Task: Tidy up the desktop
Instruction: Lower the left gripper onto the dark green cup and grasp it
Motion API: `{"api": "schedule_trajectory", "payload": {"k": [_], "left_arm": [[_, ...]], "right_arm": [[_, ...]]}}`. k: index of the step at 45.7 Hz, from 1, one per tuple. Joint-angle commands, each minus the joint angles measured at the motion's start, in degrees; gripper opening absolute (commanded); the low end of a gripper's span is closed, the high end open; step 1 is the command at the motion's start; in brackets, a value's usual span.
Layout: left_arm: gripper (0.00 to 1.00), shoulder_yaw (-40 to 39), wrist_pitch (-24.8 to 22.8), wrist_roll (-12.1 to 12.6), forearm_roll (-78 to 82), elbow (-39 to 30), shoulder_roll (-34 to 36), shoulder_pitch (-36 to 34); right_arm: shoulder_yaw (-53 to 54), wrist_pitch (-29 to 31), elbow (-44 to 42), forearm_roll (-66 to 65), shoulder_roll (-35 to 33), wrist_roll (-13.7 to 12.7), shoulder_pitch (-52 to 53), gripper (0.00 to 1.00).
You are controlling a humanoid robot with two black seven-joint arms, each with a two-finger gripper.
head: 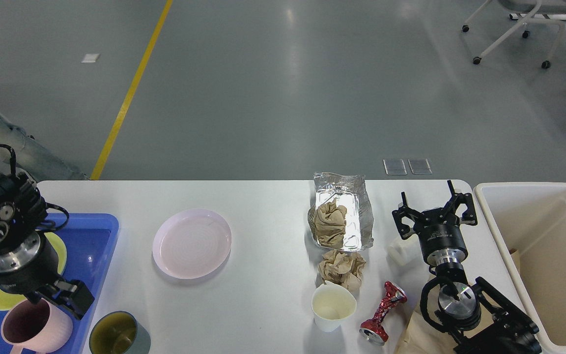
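On the big white rounded-corner desktop (263, 305), which fills the lower half of the view, the right gripper (434, 206) sits wide open and empty near the cream plastic bin (553, 236). Left gripper (57, 295) hangs over the blue plastic tray (99, 231), right at the pink mug (35, 327); can't tell how far it's open. A pale pink round plate (192, 243), crumpled foil container (344, 211) and crushed red can (383, 312) lie about.
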Motion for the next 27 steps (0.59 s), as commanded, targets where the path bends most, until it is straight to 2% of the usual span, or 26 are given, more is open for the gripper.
{"api": "schedule_trajectory", "payload": {"k": [1, 3, 8, 27], "left_arm": [[0.85, -0.4, 6.6, 0.0, 6.5, 0.1, -0.1, 5.4], [0.85, -1.1, 9.6, 0.0, 7.5, 0.9, -0.1, 7.7], [0.85, -3.4, 13.3, 0.1, 7.5, 2.5, -0.8, 11.4], [0.82, -8.8, 15.8, 0.0, 8.4, 5.5, -2.8, 19.7]], "right_arm": [[0.0, 0.0, 0.0, -0.1, 0.0, 0.0, 0.0, 1.0], [0.0, 0.0, 0.0, 0.0, 0.0, 0.0, 0.0, 1.0], [0.0, 0.0, 0.0, 0.0, 0.0, 0.0, 0.0, 1.0], [0.0, 0.0, 0.0, 0.0, 0.0, 0.0, 0.0, 1.0]]}}
